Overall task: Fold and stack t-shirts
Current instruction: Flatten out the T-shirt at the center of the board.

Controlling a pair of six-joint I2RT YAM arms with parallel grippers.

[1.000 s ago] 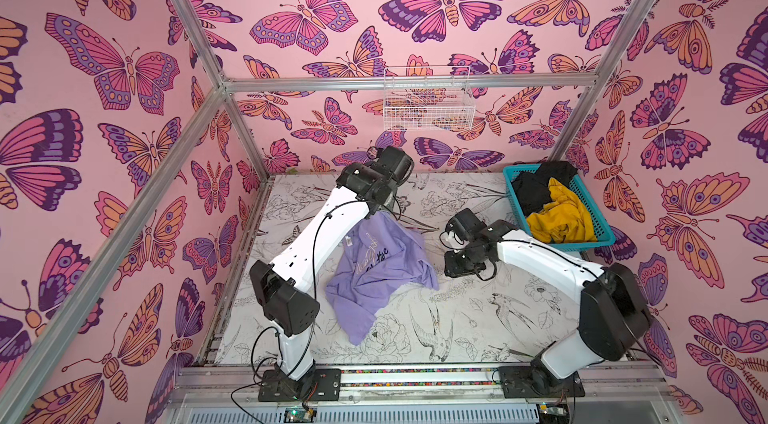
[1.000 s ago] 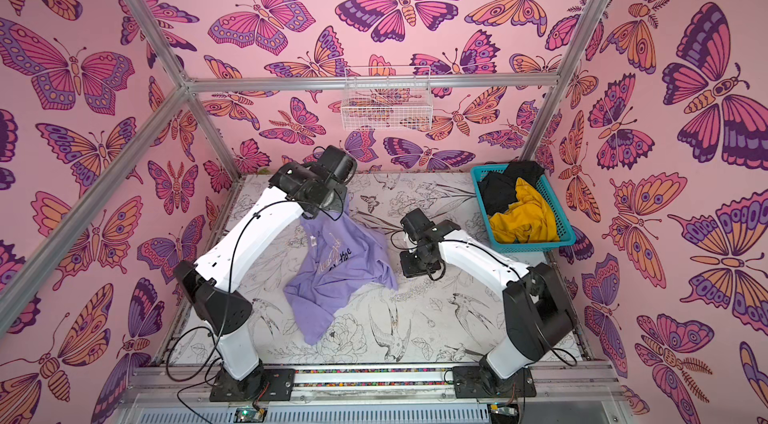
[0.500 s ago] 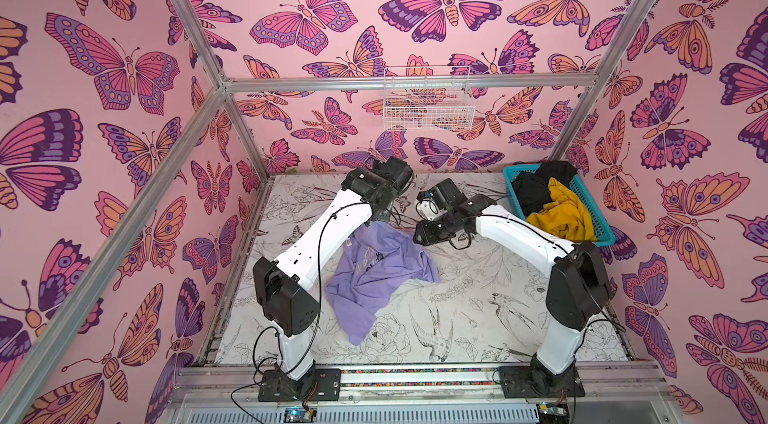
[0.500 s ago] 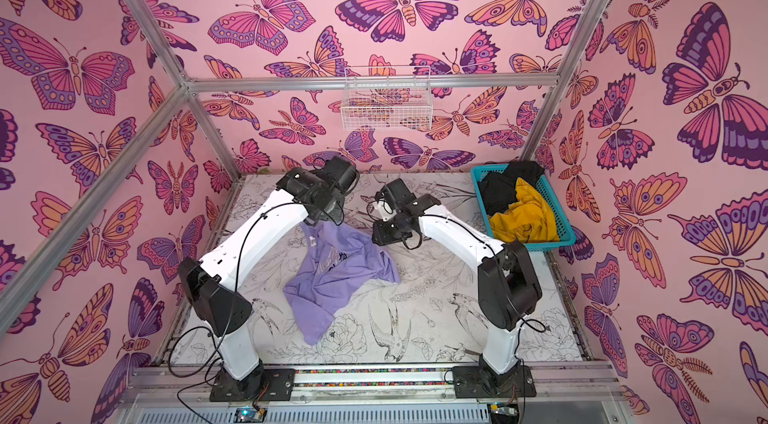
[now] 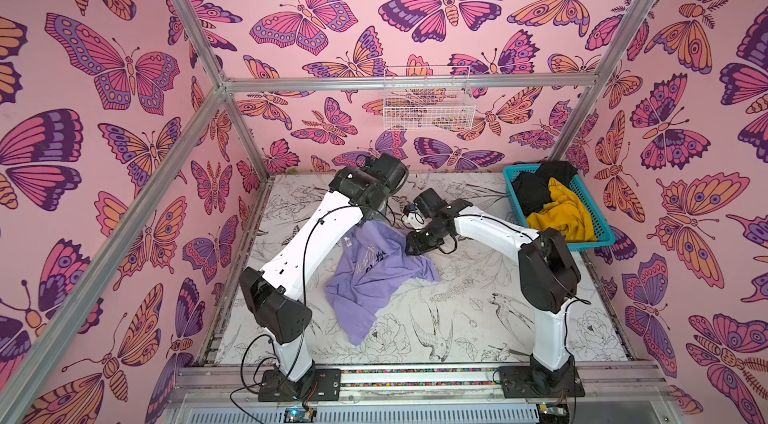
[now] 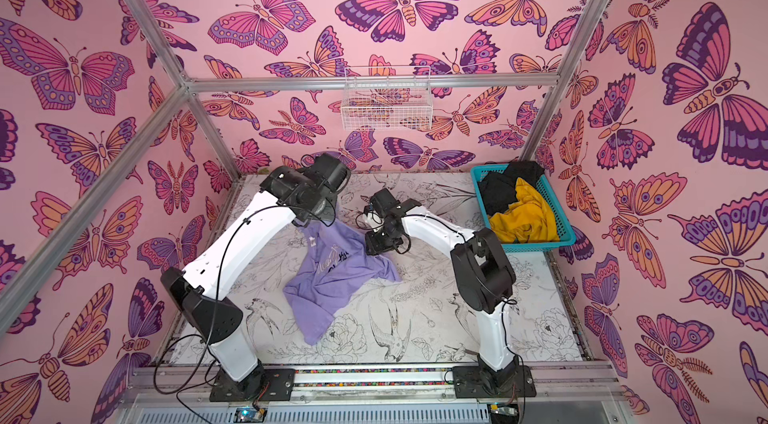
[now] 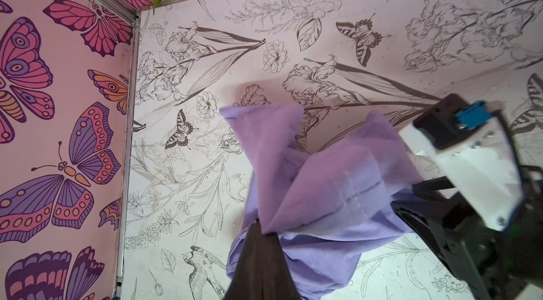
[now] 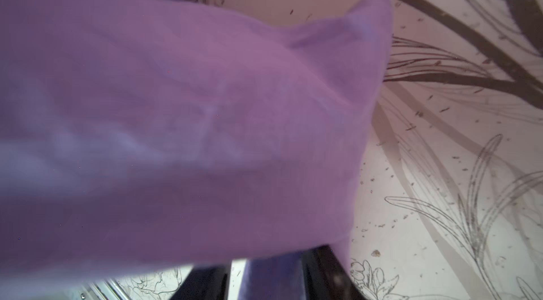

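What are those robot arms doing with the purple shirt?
They are starting to fold shirts. The left gripper pinches a bit of the purple shirt and holds that part up, while the rest lies crumpled on the table. The right gripper is open, with some of the cloth between its jaws. The yellow shirt and black shirt sit in the basket, not folded yet.
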